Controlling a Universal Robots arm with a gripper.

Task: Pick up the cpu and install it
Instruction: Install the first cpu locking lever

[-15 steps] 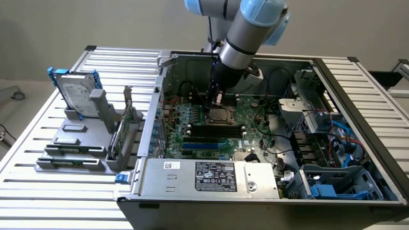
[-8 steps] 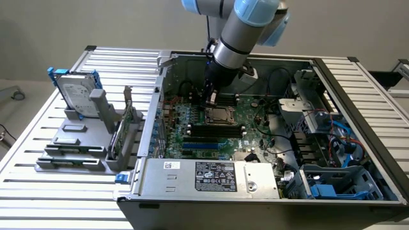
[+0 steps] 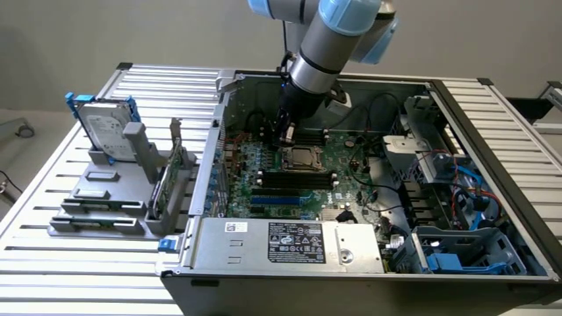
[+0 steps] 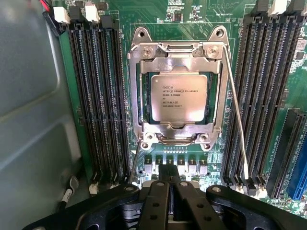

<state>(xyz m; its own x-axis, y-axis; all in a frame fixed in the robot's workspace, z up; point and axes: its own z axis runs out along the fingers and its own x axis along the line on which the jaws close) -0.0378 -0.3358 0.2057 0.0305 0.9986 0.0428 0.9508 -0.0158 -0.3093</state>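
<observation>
Green circuit board, the motherboard, lines the bottom of the open computer case, and the cpu lies flat in its socket near the middle of that board, its silver-grey top facing up and a bright metal frame closed around its edges. Rows of long black memory slots run along both sides of the socket. The pincer hangs just above the board beside the socket, its two dark fingers pressed together with nothing between them and clear of the cpu. The arm, grey with pale blue joints, reaches down into the case from above. Along the near wall of the case sits a silver power supply with a black label, and in the corner at the exterior view's right a blue plastic caddy rests in a grey bay, with red and blue cables bundled above it. Outside the case, at the exterior view's left, a grey holder carries a silver hard drive with blue brackets, standing upright in its slot. Case and holder both stand on a worktop of ribbed aluminium slats. Behind it is a plain pale wall.
</observation>
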